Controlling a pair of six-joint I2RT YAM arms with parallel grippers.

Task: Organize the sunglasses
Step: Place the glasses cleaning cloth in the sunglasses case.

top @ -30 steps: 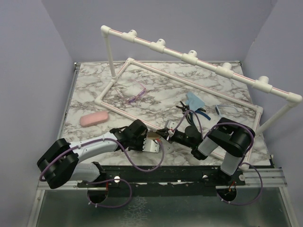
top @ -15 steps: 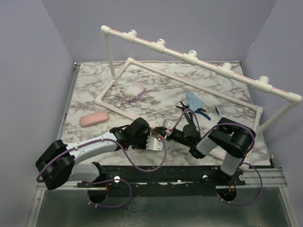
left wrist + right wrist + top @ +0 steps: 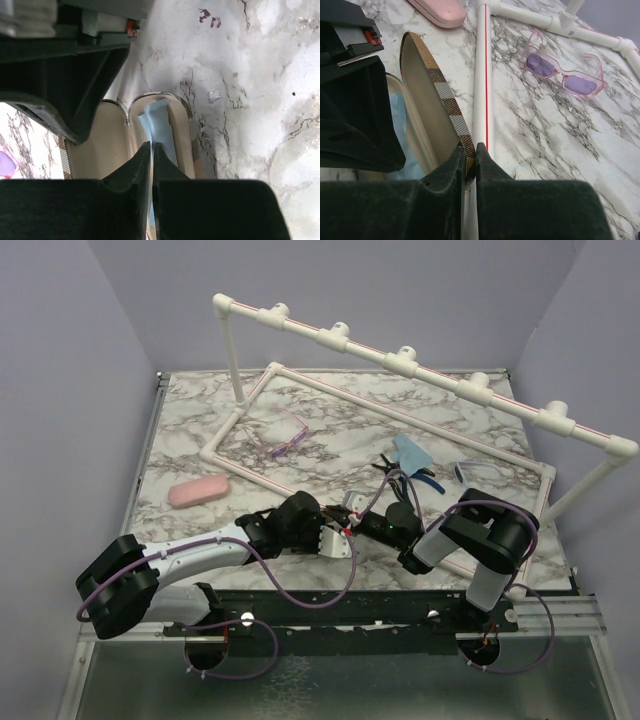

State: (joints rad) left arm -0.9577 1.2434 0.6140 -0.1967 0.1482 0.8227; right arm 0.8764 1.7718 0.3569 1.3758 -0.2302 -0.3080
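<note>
The pink-framed sunglasses lie folded open on the marble inside the pipe frame. The blue-framed sunglasses lie at the right, near the far pipe. An open brown plaid case sits between my two arms with a blue cloth in it. My right gripper is shut on the rim of the case's lid. My left gripper is shut with only a hairline gap, its tips over the blue cloth.
A pink case lies at the left. Black-and-blue pliers and another blue cloth lie behind my right gripper. A white pipe frame with a raised rail crosses the table.
My left gripper has slid right, over the open plaid case and close to my right gripper. The right gripper has drawn back a little with the lid.
</note>
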